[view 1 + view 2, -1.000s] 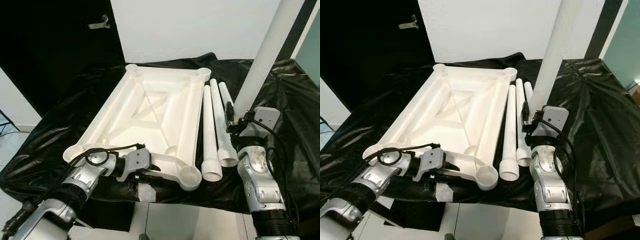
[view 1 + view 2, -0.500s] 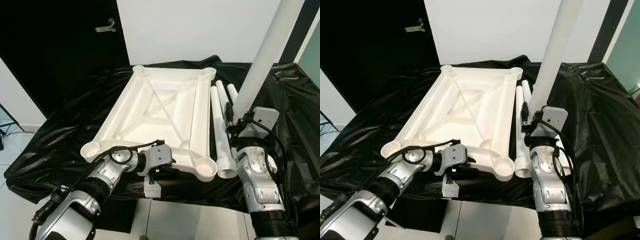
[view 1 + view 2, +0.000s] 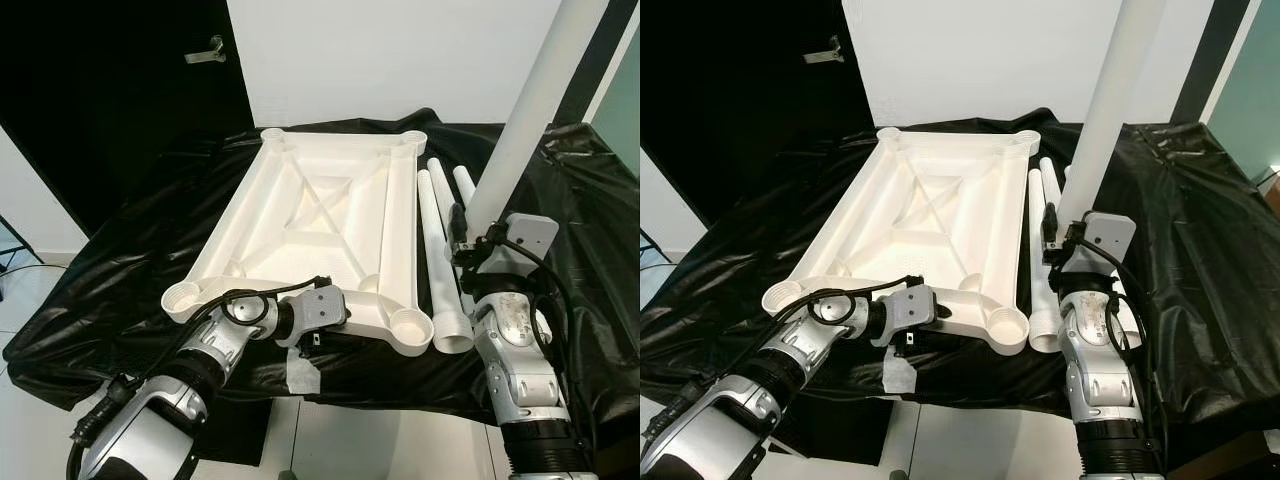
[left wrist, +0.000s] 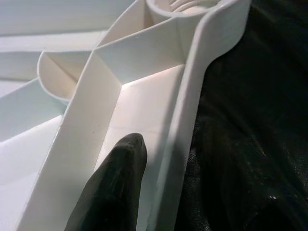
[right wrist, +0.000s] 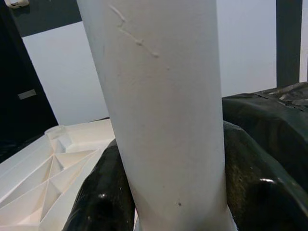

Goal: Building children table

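The white plastic tabletop (image 3: 320,215) lies upside down on the black-covered surface, its ribs and four corner sockets facing up. My left gripper (image 3: 338,322) is shut on the near rim of the tabletop, and one finger (image 4: 115,187) rests inside the rim channel. Held upright at the right is a white table leg (image 3: 525,120), with my right gripper (image 3: 462,238) shut on its lower part. Both fingers (image 5: 98,202) press the leg (image 5: 163,110) from either side. Three more legs (image 3: 438,250) lie side by side just right of the tabletop.
Black plastic sheeting (image 3: 130,260) covers the whole work surface and hangs over its edges. A strip of white tape (image 3: 300,372) hangs at the front edge. A dark door with a handle (image 3: 210,48) and a white wall stand behind.
My left gripper has swung the near end of the tabletop to the right, up against the lying legs. The right gripper keeps the upright leg in place. The camera has shifted.
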You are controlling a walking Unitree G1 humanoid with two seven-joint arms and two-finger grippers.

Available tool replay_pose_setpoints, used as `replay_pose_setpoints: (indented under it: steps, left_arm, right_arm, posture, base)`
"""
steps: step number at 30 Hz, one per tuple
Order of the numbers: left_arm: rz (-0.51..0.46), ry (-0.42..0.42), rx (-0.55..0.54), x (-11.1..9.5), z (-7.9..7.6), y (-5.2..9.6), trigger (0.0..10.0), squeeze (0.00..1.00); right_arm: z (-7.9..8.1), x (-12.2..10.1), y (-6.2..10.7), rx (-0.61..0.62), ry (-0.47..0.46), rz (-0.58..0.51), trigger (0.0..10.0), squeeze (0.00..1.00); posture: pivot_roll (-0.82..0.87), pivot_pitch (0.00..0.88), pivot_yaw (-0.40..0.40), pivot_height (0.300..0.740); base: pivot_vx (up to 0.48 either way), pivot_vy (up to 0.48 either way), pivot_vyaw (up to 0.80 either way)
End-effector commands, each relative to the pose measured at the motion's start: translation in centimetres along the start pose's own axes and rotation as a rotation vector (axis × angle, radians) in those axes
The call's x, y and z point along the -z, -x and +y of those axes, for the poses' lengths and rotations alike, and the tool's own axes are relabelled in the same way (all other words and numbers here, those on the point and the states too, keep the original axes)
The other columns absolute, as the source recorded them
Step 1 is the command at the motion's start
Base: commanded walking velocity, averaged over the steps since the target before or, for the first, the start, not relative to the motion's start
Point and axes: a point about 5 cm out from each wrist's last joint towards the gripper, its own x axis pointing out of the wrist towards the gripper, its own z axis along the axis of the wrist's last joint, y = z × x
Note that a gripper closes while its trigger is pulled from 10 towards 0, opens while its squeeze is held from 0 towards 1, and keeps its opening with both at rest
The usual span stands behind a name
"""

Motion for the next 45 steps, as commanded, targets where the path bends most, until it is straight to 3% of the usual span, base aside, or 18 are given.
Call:
replay_pose_setpoints:
  steps: [1,4,5,6,8,11,21,25,27,28,30,31,33,38,45]
  left_arm:
    - [0.038,0.027,-0.163,1.7,0.0,1.4,10.0,0.00]
    - [-0.007,0.023,-0.169,1.3,0.1,2.1,10.0,0.00]
    - [-0.093,0.045,-0.136,0.7,-0.2,3.2,10.0,0.00]
    - [-0.093,0.045,-0.136,0.7,-0.2,3.2,10.0,0.00]
    - [-0.245,0.107,-0.047,-0.1,-1.4,5.1,10.0,0.00]
    - [-0.342,0.153,0.000,-0.6,-2.2,6.4,10.0,0.00]
    - [-0.515,0.195,-0.056,-2.4,-1.3,6.9,10.0,0.00]
    - [-0.584,0.207,-0.150,-3.3,-0.3,7.1,10.0,0.00]
    - [-0.636,0.246,-0.308,-3.9,1.4,7.1,10.0,0.00]
    - [-0.636,0.246,-0.308,-3.9,1.4,7.1,10.0,0.00]
    - [-0.680,0.308,-0.524,-4.4,3.7,7.2,10.0,0.00]
    - [-0.693,0.329,-0.579,-4.6,4.2,7.2,10.0,0.00]
    - [-0.693,0.329,-0.579,-4.6,4.2,7.2,10.0,0.00]
    - [-0.741,0.389,-0.602,-5.8,4.5,5.8,10.0,0.00]
    - [-0.760,0.388,-0.605,-6.4,4.7,5.6,10.0,0.00]
  right_arm:
    - [0.1,0.0,0.1,-0.002,-0.007,0.000,10.0,0.00]
    - [0.1,0.0,0.2,-0.001,-0.007,0.002,10.0,0.00]
    - [0.1,0.1,0.3,0.001,-0.008,0.005,10.0,0.00]
    - [0.1,0.1,0.3,0.001,-0.008,0.005,10.0,0.00]
    - [0.2,0.3,0.3,-0.006,-0.012,0.013,10.0,0.00]
    - [0.5,0.3,0.1,-0.020,-0.015,0.016,10.0,0.00]
    - [0.7,0.2,-0.2,-0.034,-0.015,0.014,10.0,0.00]
    - [0.7,0.3,-0.1,-0.036,-0.014,0.018,10.0,0.00]
    - [0.7,0.5,0.2,-0.040,-0.013,0.030,10.0,0.00]
    - [0.7,0.5,0.2,-0.040,-0.013,0.030,10.0,0.00]
    - [1.2,0.8,0.5,-0.064,-0.017,0.051,10.0,0.00]
    - [1.5,0.9,0.5,-0.074,-0.019,0.058,10.0,0.00]
    - [1.5,0.9,0.5,-0.074,-0.019,0.058,10.0,0.00]
    - [3.9,0.9,0.8,-0.193,-0.011,0.065,10.0,0.00]
    - [5.7,0.5,1.0,-0.337,0.020,0.056,10.0,0.00]
  posture:
    - [-0.12,0.021,0.068,0.740]
    - [-0.12,0.021,0.068,0.740]
    - [-0.11,0.021,0.065,0.740]
    - [-0.11,0.021,0.065,0.740]
    - [-0.10,0.022,0.059,0.740]
    - [-0.09,0.021,0.054,0.740]
    - [-0.09,0.017,0.047,0.740]
    - [-0.10,0.017,0.051,0.740]
    - [-0.10,0.017,0.051,0.740]
    - [-0.10,0.017,0.051,0.740]
    - [-0.10,0.018,0.055,0.740]
    - [-0.10,0.018,0.055,0.740]
    - [-0.10,0.018,0.055,0.740]
    - [-0.10,0.010,0.061,0.740]
    - [-0.10,0.007,0.061,0.740]
  base:
    - [0.000,0.000,0.00]
    - [0.000,0.000,0.00]
    - [0.000,0.000,0.00]
    - [0.000,0.000,0.00]
    - [0.000,0.000,0.00]
    - [0.000,0.000,0.00]
    - [0.000,0.000,0.00]
    - [0.000,0.000,0.00]
    - [0.000,0.000,0.00]
    - [0.000,0.000,0.00]
    - [0.000,0.000,0.00]
    - [0.000,0.000,0.00]
    - [0.000,0.000,0.00]
    - [0.000,0.000,0.00]
    - [0.000,0.000,0.00]
